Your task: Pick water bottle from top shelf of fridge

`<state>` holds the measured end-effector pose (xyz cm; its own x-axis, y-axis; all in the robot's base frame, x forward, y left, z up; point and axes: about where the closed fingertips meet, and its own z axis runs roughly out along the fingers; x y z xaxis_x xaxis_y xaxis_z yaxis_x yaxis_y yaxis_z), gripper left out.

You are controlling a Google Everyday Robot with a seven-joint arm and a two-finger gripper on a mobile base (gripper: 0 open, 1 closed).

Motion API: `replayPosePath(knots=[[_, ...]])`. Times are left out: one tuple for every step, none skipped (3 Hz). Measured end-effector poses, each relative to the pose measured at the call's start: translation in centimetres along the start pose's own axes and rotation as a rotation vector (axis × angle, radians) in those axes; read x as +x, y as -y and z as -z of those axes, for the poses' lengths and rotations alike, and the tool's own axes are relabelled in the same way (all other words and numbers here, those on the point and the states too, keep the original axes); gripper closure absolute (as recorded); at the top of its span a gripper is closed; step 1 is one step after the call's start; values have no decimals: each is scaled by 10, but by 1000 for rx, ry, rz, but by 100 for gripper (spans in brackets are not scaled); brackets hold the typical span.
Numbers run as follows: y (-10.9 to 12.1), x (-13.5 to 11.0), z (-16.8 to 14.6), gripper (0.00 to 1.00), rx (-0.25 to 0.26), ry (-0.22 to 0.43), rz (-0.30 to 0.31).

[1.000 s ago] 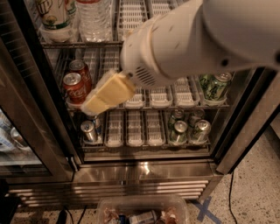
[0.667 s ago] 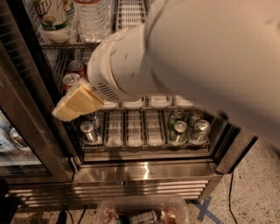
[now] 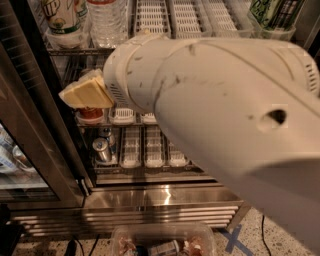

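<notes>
Gripper (image 3: 86, 93) — tan wedge at the arm's tip — hangs in front of the fridge (image 3: 150, 199), just above a red can (image 3: 91, 114). Spread or pressed together, can't tell. Water bottle (image 3: 107, 22) stands on the top shelf (image 3: 161, 20) — above the gripper, not touching, 1 printed bottle (image 3: 62, 15) on its left.

The arm (image 3: 215, 100) swings in closer and now fills way more of the view. The gripper (image 3: 86, 93) slides left and up a bit, now just under the top shelf (image 3: 70, 50), covering most of the red can (image 3: 91, 114).
</notes>
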<state>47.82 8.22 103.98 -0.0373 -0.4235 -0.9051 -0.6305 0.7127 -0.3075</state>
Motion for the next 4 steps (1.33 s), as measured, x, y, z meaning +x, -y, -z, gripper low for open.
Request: replayPosePath(knots=[[37, 13, -8, 0, 54, 56, -153], [55, 22, -29, 0, 50, 114, -264], [55, 22, -29, 0, 50, 114, -263], [56, 12, -27, 0, 72, 145, -195]])
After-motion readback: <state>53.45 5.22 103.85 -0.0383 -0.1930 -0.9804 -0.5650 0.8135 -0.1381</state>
